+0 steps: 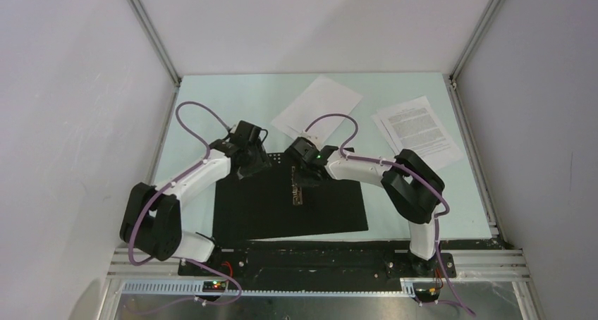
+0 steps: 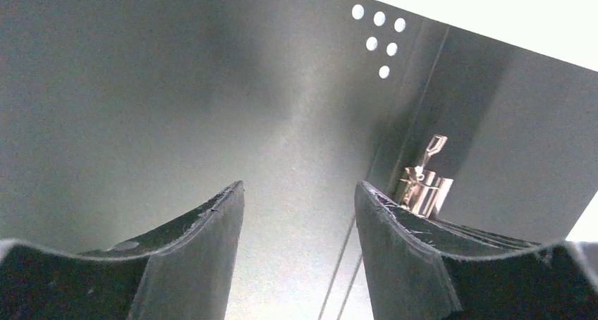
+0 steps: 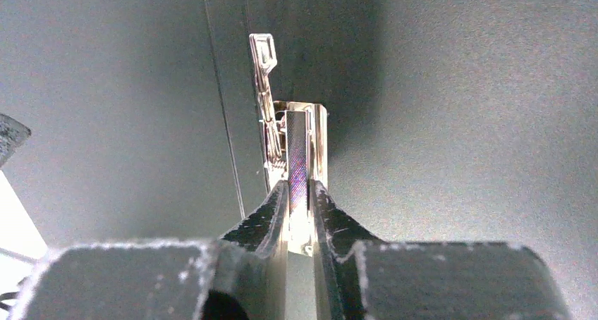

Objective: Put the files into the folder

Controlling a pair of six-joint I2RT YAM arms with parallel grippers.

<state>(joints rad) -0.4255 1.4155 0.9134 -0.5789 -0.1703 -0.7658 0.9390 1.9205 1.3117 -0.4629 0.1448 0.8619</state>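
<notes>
Open folder (image 1: 254, 211) lies flat on the pale table (image 1: 423, 207), near middle, matt black inside facing up. Six pale round dots (image 2: 381, 34) sit by the far edge, just left of the centre crease. A shiny metal clip (image 3: 300, 133) sits on the centre crease, its thin lever arm raised. The rough black fingers of the right gripper (image 3: 299, 191) pinch the clip's upright plate, nearly together. Jaws of the left gripper (image 2: 300, 193) are spread with nothing between, over the left black panel; contact unclear. The blank files (image 1: 317, 105) at far centre and the printed files (image 1: 417, 130) at far right both lie outside the folder. Blank sheets' near corner is hidden at the right wrist. Folder's far edge is covered by both grippers in the top view. Print unreadable
</notes>
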